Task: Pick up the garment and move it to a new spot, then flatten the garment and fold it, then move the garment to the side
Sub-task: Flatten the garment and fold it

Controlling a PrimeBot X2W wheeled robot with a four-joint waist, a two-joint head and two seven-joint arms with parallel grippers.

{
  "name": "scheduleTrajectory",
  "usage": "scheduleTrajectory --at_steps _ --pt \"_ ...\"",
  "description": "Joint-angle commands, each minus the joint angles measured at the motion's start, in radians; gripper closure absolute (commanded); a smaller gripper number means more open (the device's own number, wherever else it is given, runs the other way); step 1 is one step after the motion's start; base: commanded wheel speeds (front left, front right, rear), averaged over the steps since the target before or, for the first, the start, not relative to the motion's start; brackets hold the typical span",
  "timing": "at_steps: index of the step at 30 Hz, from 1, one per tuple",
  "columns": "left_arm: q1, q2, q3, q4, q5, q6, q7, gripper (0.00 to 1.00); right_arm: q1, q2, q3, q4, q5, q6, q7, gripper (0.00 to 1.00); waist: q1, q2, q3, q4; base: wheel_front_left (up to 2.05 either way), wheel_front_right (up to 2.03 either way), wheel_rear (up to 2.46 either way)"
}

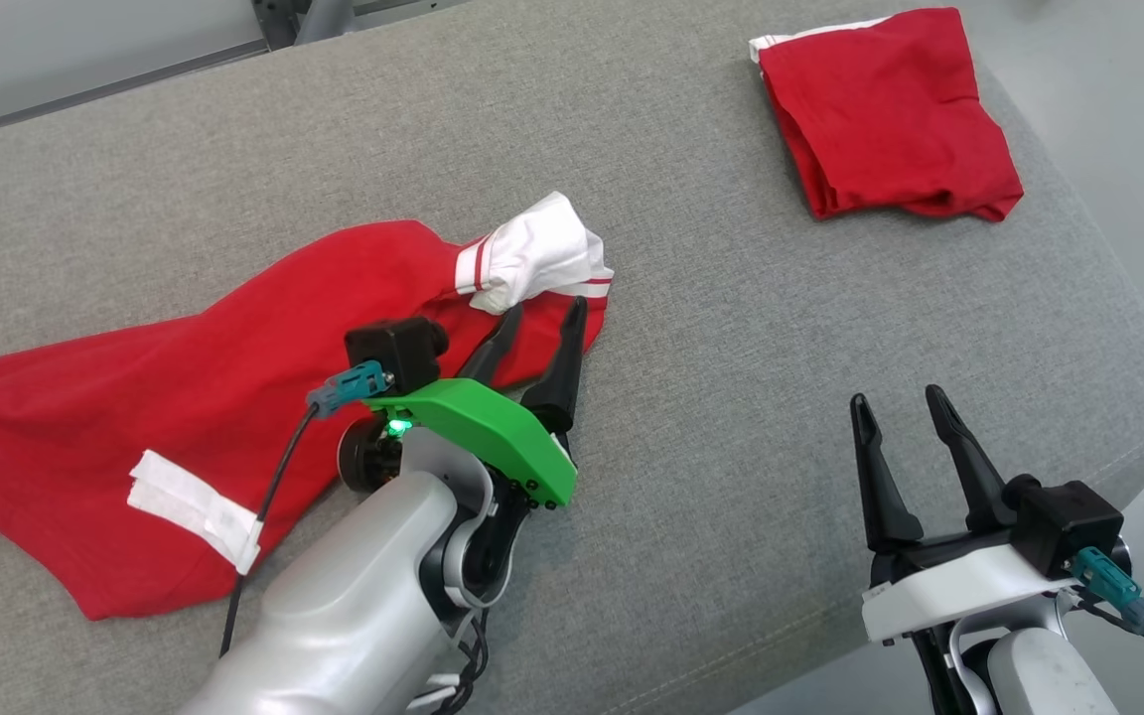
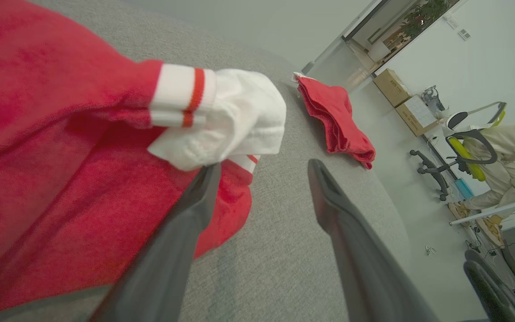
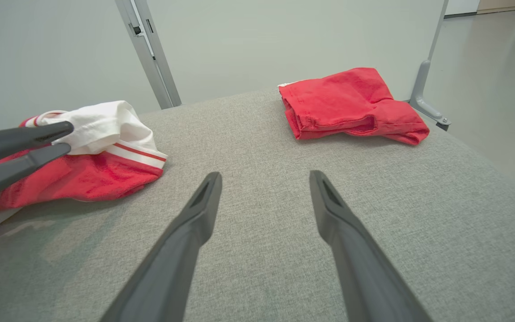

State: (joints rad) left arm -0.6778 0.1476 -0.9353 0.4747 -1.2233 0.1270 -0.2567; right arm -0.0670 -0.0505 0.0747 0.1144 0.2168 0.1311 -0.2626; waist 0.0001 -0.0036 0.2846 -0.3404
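L gripper (image 2: pixel 264 165) fingers apart at garment (image 2: pixel 61 156); person (image 2: pixel 512 152) behind, wrist view

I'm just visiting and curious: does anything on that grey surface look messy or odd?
The red shirt by the left fingers lies crumpled, its white end bunched up, unlike the neatly folded red garment at the far right corner.

The right gripper (image 3: pixel 265 176) hangs over the grey padded surface (image 3: pixel 248 129), its fingers spread wide with nothing between them. Ahead and to its right lies a folded red garment (image 3: pixel 351 105). To its left lies the crumpled red garment (image 3: pixel 92 176), with the left gripper (image 3: pixel 66 138) at its white sleeve (image 3: pixel 101 125).
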Motion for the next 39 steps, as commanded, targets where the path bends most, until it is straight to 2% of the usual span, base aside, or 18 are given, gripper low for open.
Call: scheduleTrajectory --at_steps 1,8,12,15,20,26,32,36,37,39 --pt "-0.014 0.010 0.000 0.014 0.031 0.018 -0.006 0.00 0.004 -0.001 0.004 0.001 -0.009 -0.001 -0.003 0.00 -0.0001 0.0036 0.001 -0.001 0.00 0.00 0.00" --pt "-0.016 0.030 -0.015 0.028 0.069 0.064 0.004 0.00 0.011 -0.001 0.001 -0.002 -0.008 -0.001 -0.003 0.00 -0.0001 0.0036 0.004 -0.005 0.00 0.00 0.00" --pt "-0.028 0.068 -0.067 -0.004 0.096 0.079 0.075 0.00 0.015 -0.001 -0.002 -0.003 -0.005 -0.001 -0.003 0.00 -0.0001 0.0036 0.007 -0.004 0.00 0.00 0.00" --pt "-0.043 0.101 -0.064 -0.041 0.126 0.106 0.065 0.00 0.015 -0.001 -0.005 -0.004 0.000 -0.001 -0.003 0.00 -0.0001 0.0036 0.009 0.000 0.00 0.00 0.00" --pt "-0.048 0.111 -0.035 -0.108 0.113 0.129 0.056 0.00 0.006 -0.001 -0.004 -0.001 0.002 -0.001 -0.003 0.00 -0.0001 0.0036 0.012 0.005 0.00 0.00 0.00" --pt "-0.056 0.132 -0.058 -0.141 0.149 0.155 0.070 0.00 -0.001 -0.001 0.003 0.002 0.003 -0.001 -0.003 0.00 -0.0001 0.0036 0.010 -0.006 0.00 0.00 0.00" --pt "-0.055 0.147 -0.057 -0.162 0.143 0.171 0.078 0.00 0.006 -0.001 -0.003 -0.001 0.004 -0.001 -0.003 0.00 -0.0001 0.0036 0.016 -0.011 0.00 0.00 0.00" --pt "-0.068 0.137 -0.048 -0.135 0.132 0.167 0.083 0.00 -0.011 -0.001 0.006 -0.003 0.009 -0.001 -0.003 0.00 -0.0001 0.0036 0.032 -0.015 0.00 0.00 0.00" --pt "-0.068 0.130 -0.044 -0.127 0.124 0.163 0.084 0.09 -0.014 -0.001 0.009 -0.003 0.010 -0.001 -0.003 0.00 -0.0001 0.0036 0.036 -0.017 0.00 0.00 0.00" --pt "-0.077 0.123 -0.037 -0.112 0.126 0.158 0.078 0.42 -0.017 -0.001 0.013 -0.002 0.012 -0.001 -0.003 0.00 -0.0001 0.0036 0.045 -0.021 0.00 0.00 0.00"
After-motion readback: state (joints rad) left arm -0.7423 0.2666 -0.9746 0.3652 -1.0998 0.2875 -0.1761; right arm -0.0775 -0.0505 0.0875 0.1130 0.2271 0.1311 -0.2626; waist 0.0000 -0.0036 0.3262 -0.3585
